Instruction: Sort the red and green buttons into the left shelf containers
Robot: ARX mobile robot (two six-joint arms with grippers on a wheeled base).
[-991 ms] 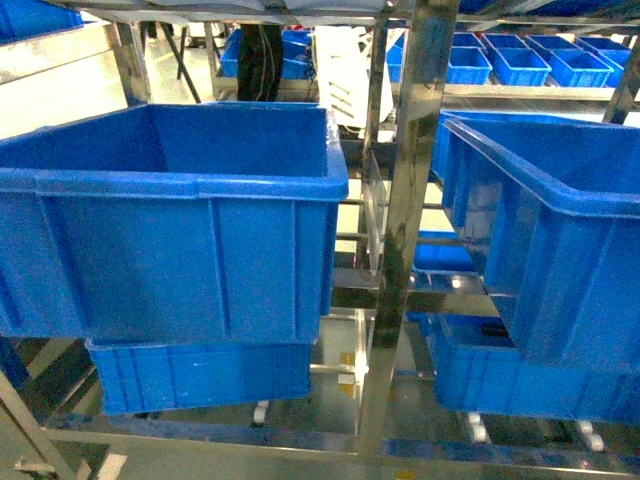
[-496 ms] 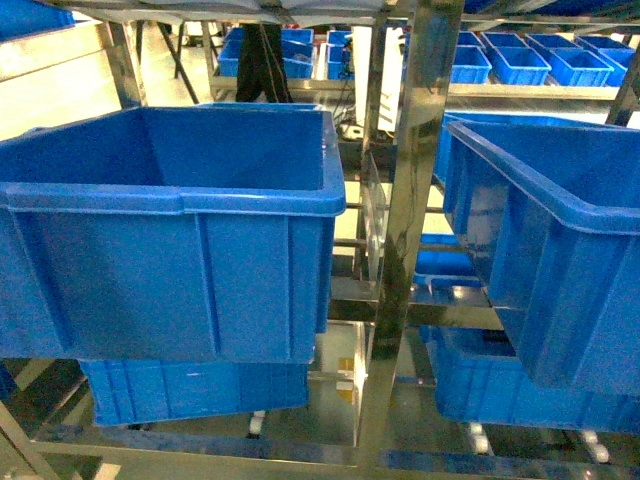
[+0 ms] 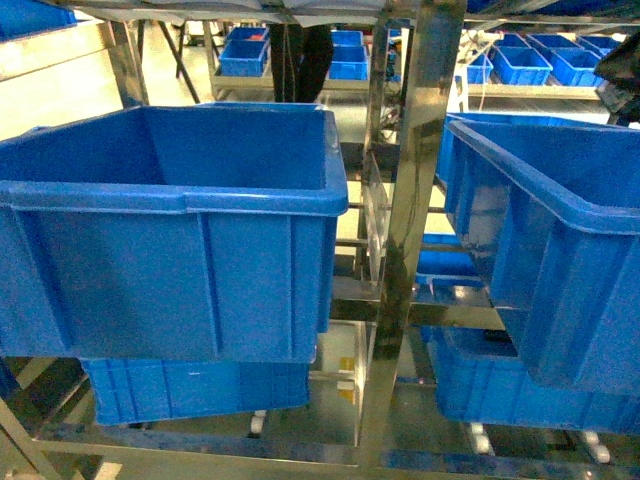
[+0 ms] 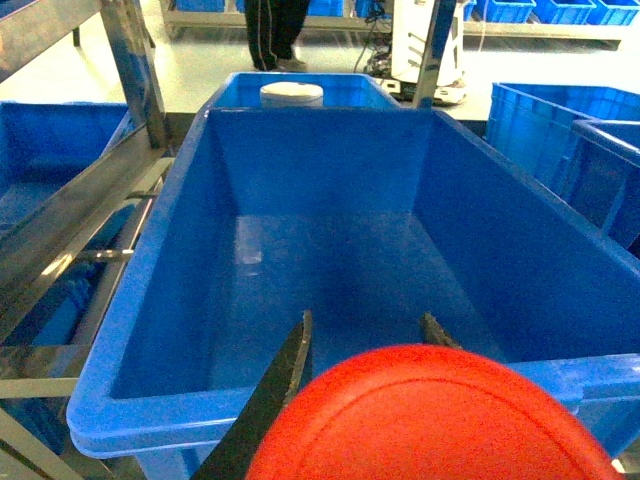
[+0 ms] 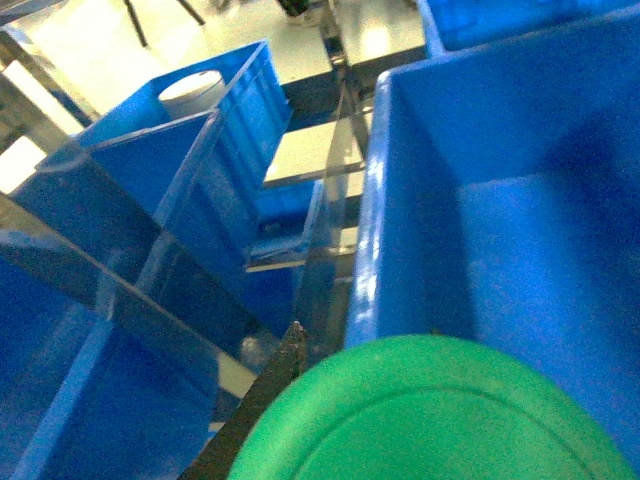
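The red button (image 4: 430, 420) fills the bottom of the left wrist view, with my left gripper (image 4: 367, 318) shut on it, just in front of the near rim of a large blue left shelf container (image 4: 130, 330) whose floor is bare. The same bin (image 3: 170, 195) fills the left of the head view. In the right wrist view my right gripper (image 5: 363, 328) is shut on the green button (image 5: 430, 420), at the left rim of another large blue bin (image 5: 365, 290), which is on the right in the head view (image 3: 540, 190). Neither gripper shows in the head view.
A steel upright post (image 3: 410, 230) stands between the two bins. Lower blue bins (image 3: 190, 390) (image 3: 500, 385) sit on the shelf beneath. A bin behind holds a white round container (image 4: 291, 94). A person (image 3: 312, 50) stands by far shelves of small blue bins (image 3: 545, 60).
The head view has shifted so the shelf bins sit slightly lower and larger in frame. The person in the background has walked to the right.
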